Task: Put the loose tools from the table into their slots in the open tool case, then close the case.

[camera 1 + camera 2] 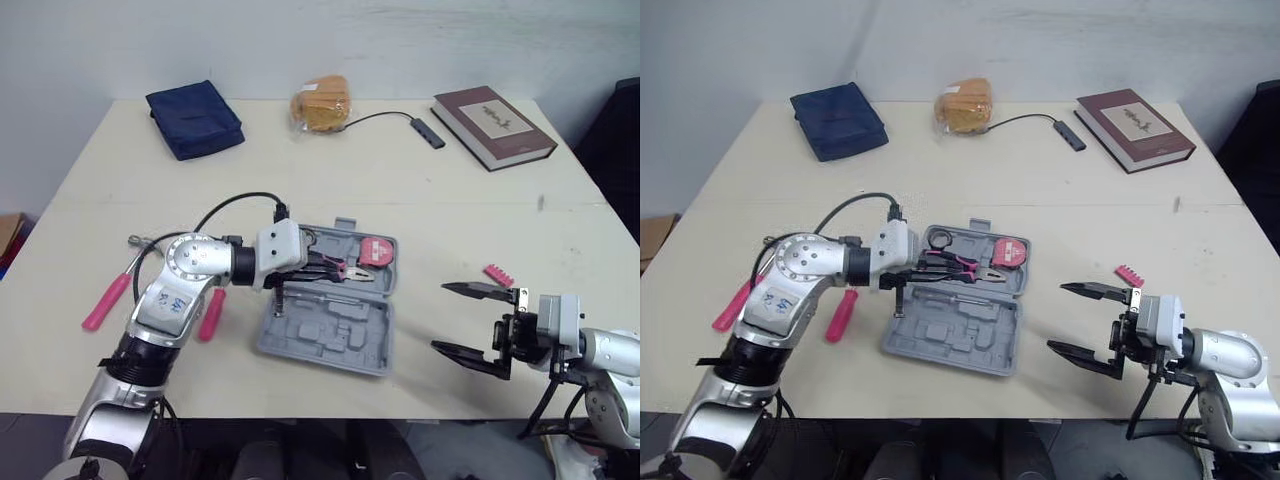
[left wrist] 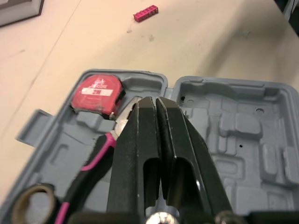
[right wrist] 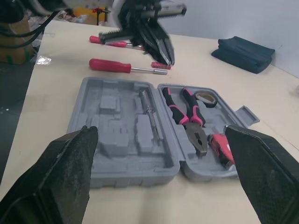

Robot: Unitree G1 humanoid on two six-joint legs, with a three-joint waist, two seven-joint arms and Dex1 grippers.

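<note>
My left tool (image 2: 156, 100) is clenched: the two black fingers are pressed flat together and I see nothing between them. It reaches nearly level over the left end of the open grey case (image 1: 330, 345), about at the hinge, a little left of the centre of the head view. Just beside the tips, in the far half of the case, lie the pliers (image 1: 337, 268) with pink and black handles. Past their jaws the red tape measure (image 1: 376, 250) sits in the corner slot. A roll of tape (image 3: 205, 97) is at the other end of that half. In the near half a thin metal shaft (image 3: 148, 107) lies in a groove along the hinge.

My right tool (image 1: 440, 317) is released, with fingers spread wide and empty. It is at the lower right of the head view, apart from the case and facing it. A small pink bit holder (image 1: 497, 274) lies on the counter (image 1: 420, 200) just beyond the upper finger.

Left of the case a pink screwdriver (image 3: 112, 66) lies loose on the counter, partly under my left arm. Further left is a second pink-handled tool (image 1: 107, 300); what head it has I cannot tell.

Along the top of the frame are a blue pouch (image 1: 195, 118), an orange packet (image 1: 320, 103), a cable (image 1: 428, 132) and a brown book (image 1: 493, 126).
</note>
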